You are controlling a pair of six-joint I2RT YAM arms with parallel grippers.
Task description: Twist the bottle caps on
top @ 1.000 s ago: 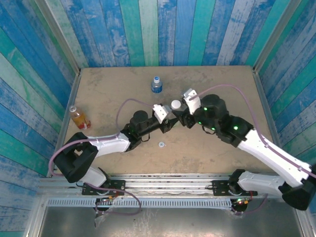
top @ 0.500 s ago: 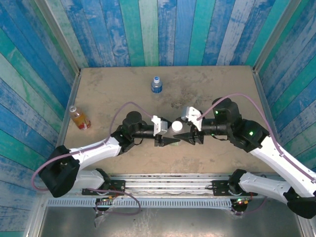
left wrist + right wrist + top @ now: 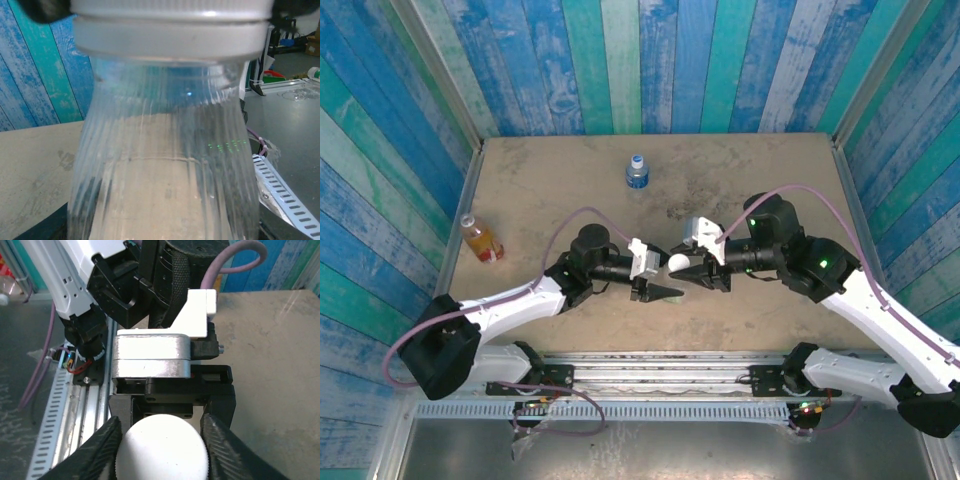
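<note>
My left gripper [image 3: 658,278] is shut on a clear ribbed bottle [image 3: 165,150], held up over the middle of the table. A white cap [image 3: 678,263] sits on the bottle's neck; it shows at the top of the left wrist view as the cap [image 3: 170,30]. My right gripper [image 3: 686,268] faces the left one. In the right wrist view its black fingers [image 3: 95,450] press both sides of the white cap [image 3: 162,450]. A bottle with a blue label and white cap [image 3: 637,172] stands at the back. A bottle of orange liquid [image 3: 480,238] stands at the far left.
The tan table [image 3: 770,170] is walled by blue and green planks on three sides. A metal rail [image 3: 650,365] with the arm bases runs along the near edge. The two arms meet nose to nose at centre front.
Both arms turned their grippers, carrying the bottle toward the near side. The right jaws narrowed onto the white cap.
</note>
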